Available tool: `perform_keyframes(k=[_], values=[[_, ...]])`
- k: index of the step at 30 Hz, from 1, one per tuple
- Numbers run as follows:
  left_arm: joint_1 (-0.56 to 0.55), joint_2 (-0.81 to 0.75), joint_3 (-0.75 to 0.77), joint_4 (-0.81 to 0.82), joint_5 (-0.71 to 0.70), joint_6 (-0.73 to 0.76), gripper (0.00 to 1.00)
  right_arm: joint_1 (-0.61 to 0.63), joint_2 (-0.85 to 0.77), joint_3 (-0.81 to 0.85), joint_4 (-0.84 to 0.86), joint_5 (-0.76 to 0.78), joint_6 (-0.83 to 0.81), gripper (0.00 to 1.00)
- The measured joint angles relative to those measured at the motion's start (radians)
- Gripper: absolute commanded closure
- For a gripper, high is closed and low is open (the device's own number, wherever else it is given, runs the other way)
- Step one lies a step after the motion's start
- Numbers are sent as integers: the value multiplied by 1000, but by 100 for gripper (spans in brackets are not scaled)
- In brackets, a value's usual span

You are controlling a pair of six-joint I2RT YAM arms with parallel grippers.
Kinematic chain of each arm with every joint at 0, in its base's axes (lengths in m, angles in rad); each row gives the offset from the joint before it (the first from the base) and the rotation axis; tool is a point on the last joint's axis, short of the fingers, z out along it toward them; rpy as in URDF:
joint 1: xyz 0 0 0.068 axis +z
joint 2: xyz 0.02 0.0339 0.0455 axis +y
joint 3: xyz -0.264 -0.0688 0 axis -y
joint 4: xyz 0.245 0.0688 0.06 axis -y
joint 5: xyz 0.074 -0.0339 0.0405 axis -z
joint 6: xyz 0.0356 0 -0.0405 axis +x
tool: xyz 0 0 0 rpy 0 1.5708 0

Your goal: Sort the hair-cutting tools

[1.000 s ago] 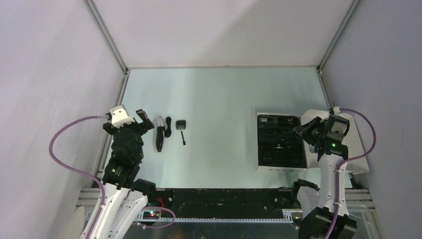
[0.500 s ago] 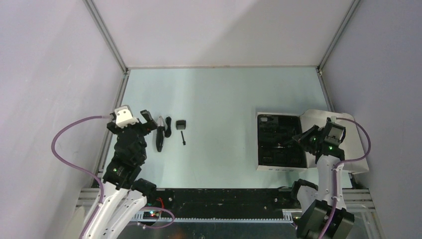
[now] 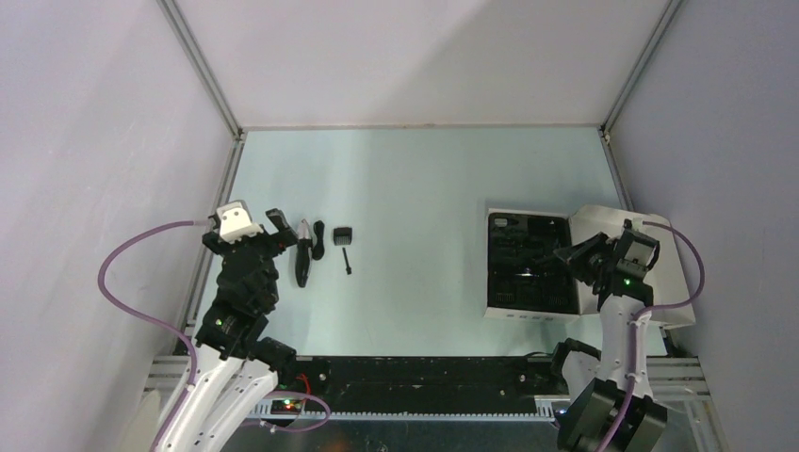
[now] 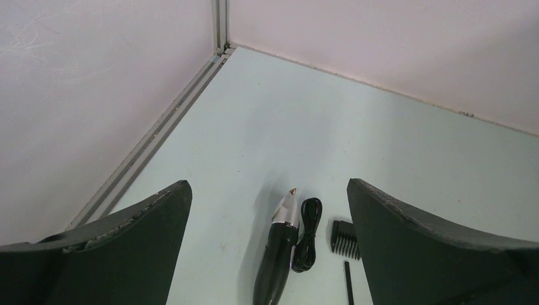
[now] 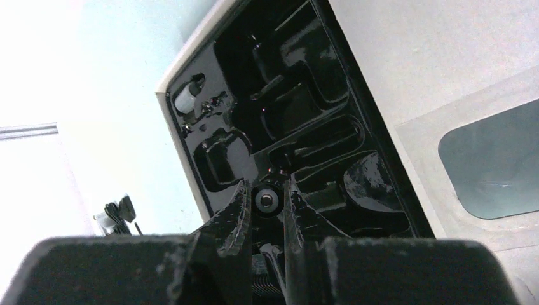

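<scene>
On the table's left lie the hair-cutting tools: a black clipper body (image 3: 302, 256) (image 4: 274, 254) with a silvery tip, a small black comb attachment (image 3: 343, 234) (image 4: 345, 239) and a thin brush (image 3: 348, 261) (image 4: 347, 283). My left gripper (image 3: 254, 231) (image 4: 268, 185) stands wide open just left of the clipper, nothing between its fingers. My right gripper (image 3: 562, 252) (image 5: 266, 190) hovers over the box's black insert (image 3: 528, 268) (image 5: 286, 108), shut on a small black attachment piece (image 5: 266, 199) with a round silvery end.
A coiled black cable (image 3: 319, 241) (image 4: 307, 234) lies beside the clipper. The open white box has its lid (image 3: 650, 282) (image 5: 413, 76) folded out to the right, under my right arm. Walls and metal rails (image 4: 159, 136) enclose the table on three sides.
My right gripper has shifted slightly nearer over the insert, still holding the piece. My left gripper has edged a little right toward the clipper.
</scene>
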Motion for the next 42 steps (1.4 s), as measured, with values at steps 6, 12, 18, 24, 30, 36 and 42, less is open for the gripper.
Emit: perform_keyframes(k=[6, 12, 18, 24, 30, 36, 42], values=[[-6, 0, 0, 0, -2, 0, 0, -5, -6, 1, 33, -1, 24, 100], [-8, 0, 0, 0, -2, 8, 0, -5, 52, 1, 66, 11, 31, 100], [-9, 0, 0, 1, -2, 8, 0, -5, 107, 1, 96, 21, 30, 100], [-11, 0, -9, 5, -2, 10, 0, -5, 151, 1, 117, 22, 30, 100], [-13, 0, -10, 7, -2, 16, 0, -5, 183, 0, 131, 11, 29, 86], [-13, -4, -10, 7, -2, 16, 0, -5, 188, 0, 131, 23, 22, 60], [-13, -7, -10, 8, -2, 16, 0, -6, 157, 1, 93, 83, 3, 44]])
